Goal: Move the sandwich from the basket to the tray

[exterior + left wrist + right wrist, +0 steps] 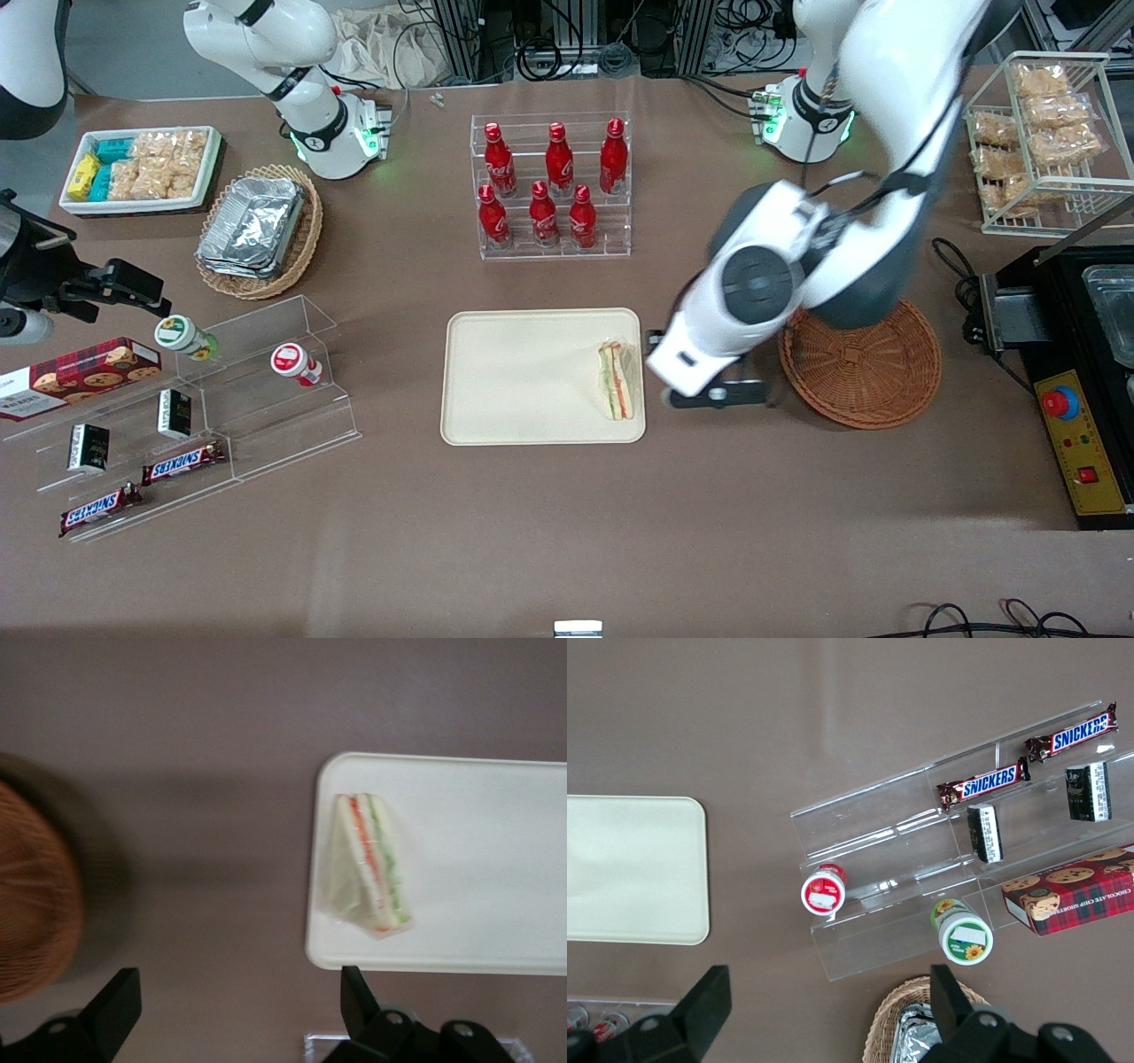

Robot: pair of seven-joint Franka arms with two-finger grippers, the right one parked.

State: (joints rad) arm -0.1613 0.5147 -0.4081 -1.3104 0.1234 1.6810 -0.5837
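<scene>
Looking at my feeds, I see the sandwich (617, 380) lying flat on the tray (523, 377), close to the tray edge that faces the basket (864, 372). One sandwich, one tray, one reddish-brown basket, and the basket shows nothing inside it.

My gripper (239, 1010) hangs over the bare desk (567, 532) between the tray and the basket, just beside the tray. In the left wrist view its two fingers (115, 1005) stand spread wide apart with nothing between them, so the sandwich is released.

I judge the placing itself done, and the step in hand is the retreat. To do it well I would lift straight up before swinging sideways, so the fingers do not catch the tray rim or nudge the sandwich, which sits near that rim. I would leave the fingers spread and stay high over the basket wall.

Counting the rest, relative to the tray: six red bottles (549, 186) in a clear rack farther from the front camera. Toward the parked arm's end lie one tan basket of foil containers (257, 232), one white bin of snack packets (140, 168), two small round tubs (297, 363), two Snickers bars (182, 461), two small dark boxes (89, 446) and one cookie box (80, 377). Toward the working arm's end stands one wire rack of snack bags (1045, 133).
</scene>
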